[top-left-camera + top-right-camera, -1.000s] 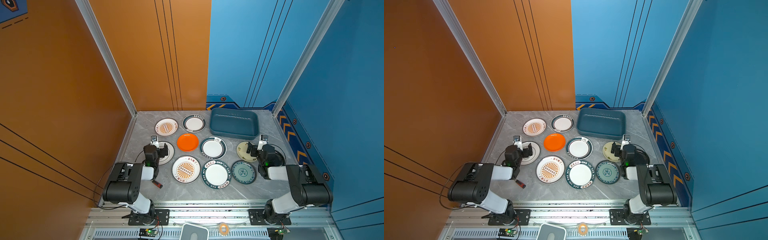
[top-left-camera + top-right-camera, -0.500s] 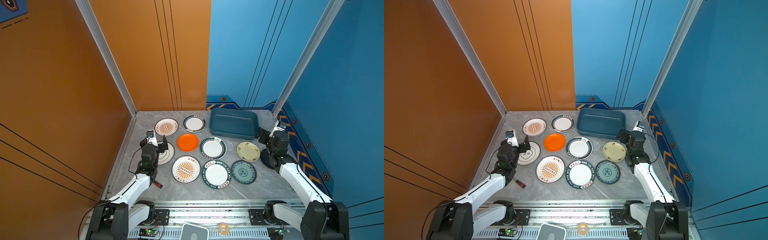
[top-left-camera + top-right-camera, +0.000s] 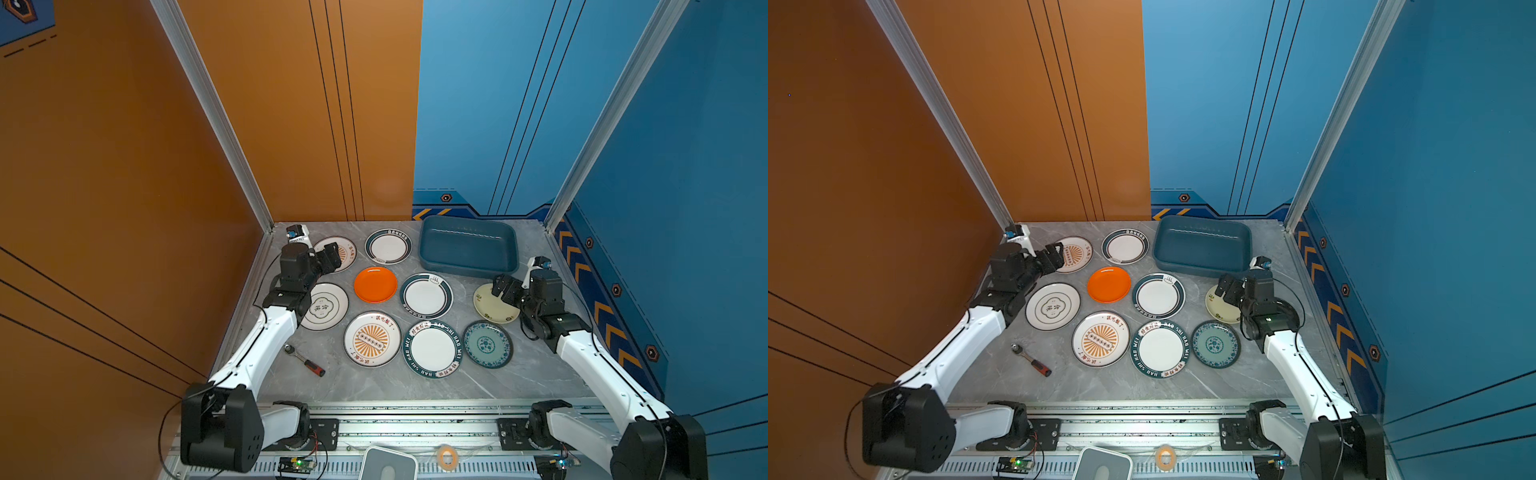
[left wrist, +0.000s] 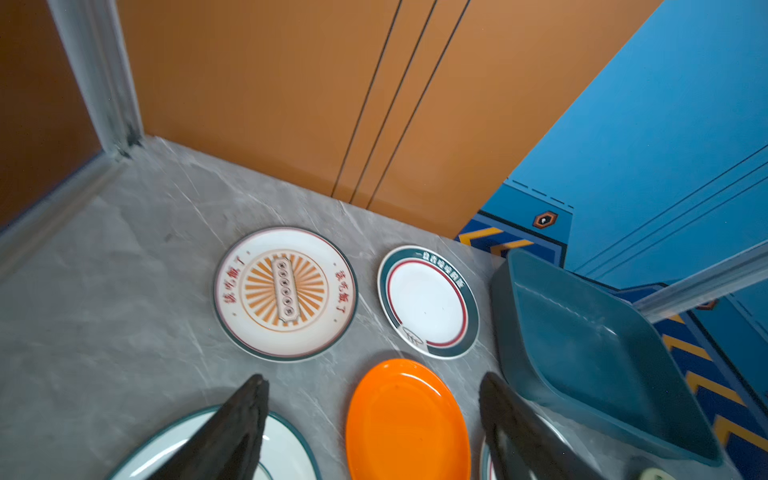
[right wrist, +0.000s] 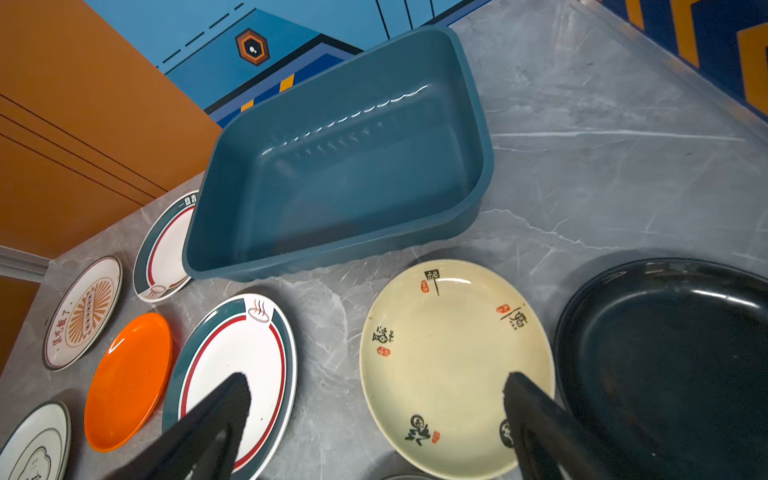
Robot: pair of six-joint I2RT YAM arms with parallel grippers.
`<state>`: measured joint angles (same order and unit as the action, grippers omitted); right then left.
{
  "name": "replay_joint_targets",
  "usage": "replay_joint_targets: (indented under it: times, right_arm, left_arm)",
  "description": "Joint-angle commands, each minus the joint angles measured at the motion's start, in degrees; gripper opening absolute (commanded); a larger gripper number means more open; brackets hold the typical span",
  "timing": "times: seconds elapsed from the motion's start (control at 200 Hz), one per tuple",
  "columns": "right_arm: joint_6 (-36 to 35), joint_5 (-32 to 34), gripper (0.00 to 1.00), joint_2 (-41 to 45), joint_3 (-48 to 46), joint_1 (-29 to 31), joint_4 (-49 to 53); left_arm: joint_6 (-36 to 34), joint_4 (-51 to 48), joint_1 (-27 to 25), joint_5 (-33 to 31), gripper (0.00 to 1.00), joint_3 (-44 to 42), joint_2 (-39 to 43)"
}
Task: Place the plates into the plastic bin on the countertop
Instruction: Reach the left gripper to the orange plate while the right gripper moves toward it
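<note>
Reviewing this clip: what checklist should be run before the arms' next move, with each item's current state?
1. Plastic bin empty, ready for plates: ok.
2. Right gripper open, holding nothing, near the cream plate: ok.
3. Left gripper open, holding nothing, near the back orange-sunburst plate: ok.
4. Cream plate's rim clear of the black plate: cannot tell, they sit very close.
5. Red-handled tool lies away from both grippers: ok.

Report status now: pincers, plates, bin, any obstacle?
Left pincer and right pincer open, empty. Plastic bin empty; plates all on countertop. Red-handled tool lies left of plates, touching none.
</note>
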<state>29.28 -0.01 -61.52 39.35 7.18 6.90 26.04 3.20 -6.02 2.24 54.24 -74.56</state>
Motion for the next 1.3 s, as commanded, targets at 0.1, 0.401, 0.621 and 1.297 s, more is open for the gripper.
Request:
replay_joint_targets:
  times: [0.1, 0.401, 0.621, 1.297]
  right_arm:
    - [1.7, -0.3, 0.96, -3.0, -0.5, 1.7, 1.5]
    - [1.9, 0.0, 0.96, -5.5, -0.5, 3.0, 0.2]
    - [1.8, 0.1, 0.96, -6.2, -0.6, 3.3, 0.3]
    - [2.7, 0.2, 0.96, -7.7, -1.2, 3.5, -0.9]
  left_arm:
    - [2.6, -8.5, 0.1, 11.3, 0.71, 6.6, -11.6]
    - [4.7, -3.6, 0.6, 19.5, 0.59, 9.3, -27.8]
    - [3.5, -5.2, 0.3, 19.7, 0.49, 13.4, -34.7]
    - [1.0, -10.6, 0.1, 18.9, 0.39, 15.5, -38.3]
